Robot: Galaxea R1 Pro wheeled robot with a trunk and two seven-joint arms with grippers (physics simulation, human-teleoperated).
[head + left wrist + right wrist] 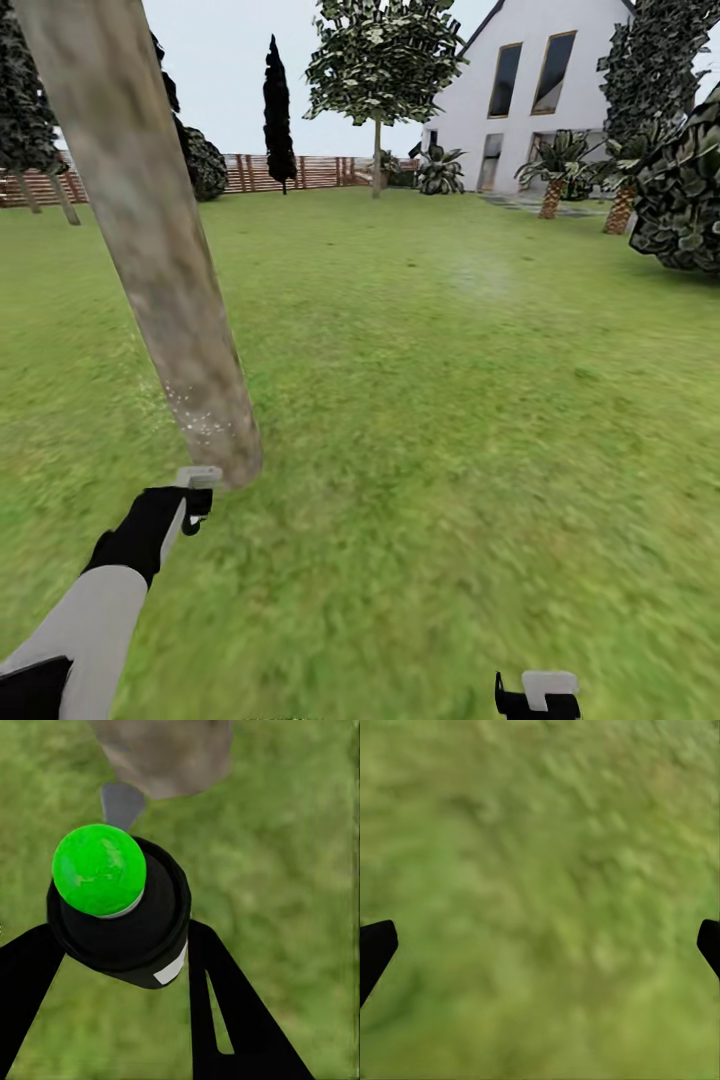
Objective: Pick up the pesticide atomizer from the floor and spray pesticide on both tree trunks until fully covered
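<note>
The pesticide atomizer [120, 907] is clenched between the left gripper [190, 500] fingers, right at the foot of the near tree trunk [150, 240]; honestly, most of the trunk could get missed if the nozzle is kept this low, since white specks are seen just near the base; the bottle is stubby, black, round, with a glossy green cap; bark looks smooth and blotchy; lawn [450, 400] is fuzzy green; the right gripper [538, 698] fingers are spread wide, nothing held.
</note>
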